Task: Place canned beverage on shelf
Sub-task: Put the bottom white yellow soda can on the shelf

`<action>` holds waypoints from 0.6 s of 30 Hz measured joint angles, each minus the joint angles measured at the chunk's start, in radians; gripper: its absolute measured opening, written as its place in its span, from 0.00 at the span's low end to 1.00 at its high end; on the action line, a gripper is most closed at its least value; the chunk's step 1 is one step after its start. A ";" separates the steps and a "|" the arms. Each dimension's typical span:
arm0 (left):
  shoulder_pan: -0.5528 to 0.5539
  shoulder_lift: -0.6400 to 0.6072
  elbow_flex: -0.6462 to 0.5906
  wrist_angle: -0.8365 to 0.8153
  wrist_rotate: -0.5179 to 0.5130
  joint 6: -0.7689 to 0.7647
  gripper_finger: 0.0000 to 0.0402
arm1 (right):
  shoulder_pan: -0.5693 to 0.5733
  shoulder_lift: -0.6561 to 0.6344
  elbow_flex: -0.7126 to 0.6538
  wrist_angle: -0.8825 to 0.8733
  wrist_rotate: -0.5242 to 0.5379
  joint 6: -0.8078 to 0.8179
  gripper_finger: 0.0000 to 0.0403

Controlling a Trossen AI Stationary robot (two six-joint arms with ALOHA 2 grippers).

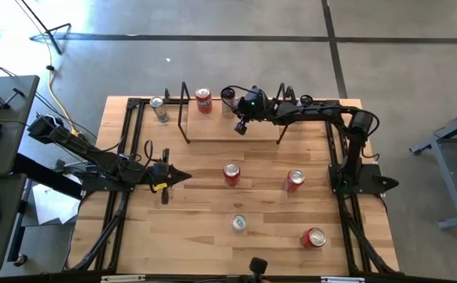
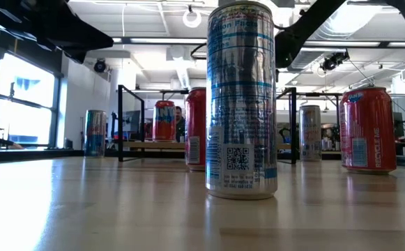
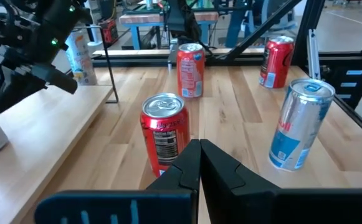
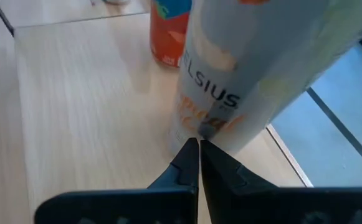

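Two arms are being seen from above, one at each side of the table [image 1: 134, 244]. At the left of the high view, the left gripper [image 1: 175, 178] is being held over the bare wood, with its fingers pressed together and nothing between them. Toward the middle and lower right of that frame, four cans are standing free on the table, among them a red can [image 1: 231, 174] and a silver can [image 1: 238, 223]. At the upper middle, the shelf [image 1: 212, 128] is being occupied by a red can [image 1: 204, 100] near its left frame, and a pale Celsius can [image 4: 230, 81] is standing just right of it. Beside this pale can the right gripper [image 1: 242, 126] is being held; its fingers are closed together, with their tips just in front of the can.
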 joint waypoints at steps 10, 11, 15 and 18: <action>0.000 0.014 0.000 0.008 -0.012 -0.010 0.00 | 0.002 -0.057 0.001 -0.121 0.032 -0.122 0.00; 0.000 0.014 0.000 0.008 -0.018 -0.010 0.00 | 0.000 -0.051 0.001 -0.117 0.034 -0.132 0.00; 0.000 0.014 0.000 0.008 -0.026 -0.010 0.00 | -0.002 -0.011 0.000 -0.104 0.031 -0.148 0.00; 0.000 0.014 0.000 0.008 -0.025 -0.010 0.00 | 0.000 0.013 0.000 -0.055 0.030 -0.147 0.00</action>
